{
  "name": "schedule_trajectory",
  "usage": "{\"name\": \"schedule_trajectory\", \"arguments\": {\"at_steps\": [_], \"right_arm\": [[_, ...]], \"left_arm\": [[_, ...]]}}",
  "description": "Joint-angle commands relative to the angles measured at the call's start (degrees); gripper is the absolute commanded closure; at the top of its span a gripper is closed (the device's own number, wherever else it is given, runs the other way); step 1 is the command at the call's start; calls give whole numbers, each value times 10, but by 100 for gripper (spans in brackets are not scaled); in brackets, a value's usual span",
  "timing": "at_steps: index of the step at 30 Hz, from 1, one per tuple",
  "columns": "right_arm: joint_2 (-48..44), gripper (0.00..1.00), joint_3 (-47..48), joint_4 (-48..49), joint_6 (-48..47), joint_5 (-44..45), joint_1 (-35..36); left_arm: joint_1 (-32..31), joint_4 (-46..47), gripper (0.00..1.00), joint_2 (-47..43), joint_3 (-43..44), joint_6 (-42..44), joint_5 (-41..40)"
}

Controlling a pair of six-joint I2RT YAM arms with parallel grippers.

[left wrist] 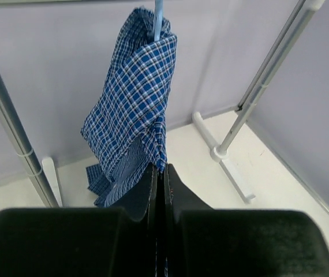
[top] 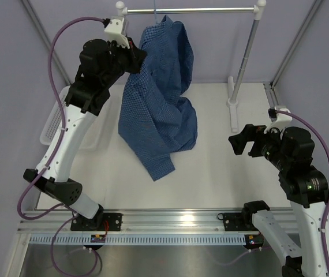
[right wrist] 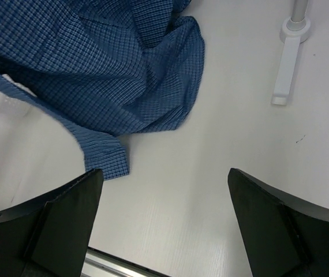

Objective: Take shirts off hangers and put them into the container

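Basket: The white basket [top: 53, 122] is sitting at the far left of the worktop [top: 210, 173], partly behind the left arm. Nothing is showing in the part I can see. The shirt has to end up in here.

Left claw: The left claw [top: 137, 57] is reaching up high, at the left shoulder of the shirt. Its two fingers are pressing tight together. A thin bit of blue cloth is showing between them, so it seems to be pinching the edge of the shirt.

Shirt: The blue checked shirt [top: 159, 109] is hanging from the hanger at the far side. Its bottom part is lying crumpled on the worktop, nearer to us, with one cuff pointing to the near edge.

Hanger: Only the light-blue hook [left wrist: 158, 20] is showing, poking out at the collar and hooking over the rail [top: 190, 10]. The rest is hiding inside the shirt.

How to do it well: I think the left claw should be pulling the shoulder gently sideways and down, so the cloth is sliding off the end of the wire. Pulling hard could be dragging the hanger off the rail too. Going slowly is best, because the shirt is big and floppy.

Right claw: The right claw [top: 239, 141] is waiting high above the worktop on the right, well apart from the shirt. It is gaping wide and holding nothing. I think it could be helping by catching the loose bottom part.
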Motion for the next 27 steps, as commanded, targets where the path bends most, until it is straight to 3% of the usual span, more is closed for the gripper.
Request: {"name": "schedule_trajectory", "arguments": {"at_steps": [1,5,13,16,20,27], "right_arm": [[-7,1,1,8,-22,0,5],[-11,1,6,6,-25,-2,5],[-60,1,20,91,-10,-51,5],[-27,1,58,102,-10,-69,5],[18,10,74,183,17,-136,5],[110,13,117,276,62,-161,33]], "left_arm": [[-3,70,100,-30,-9,24,16],[-4,75,100,-55,-27,18,26],[-55,75,100,-194,-258,28,71],[-98,75,100,-253,-314,24,72],[-179,75,100,-287,-374,-9,56],[-260,77,100,-277,-384,-28,-2]]}}
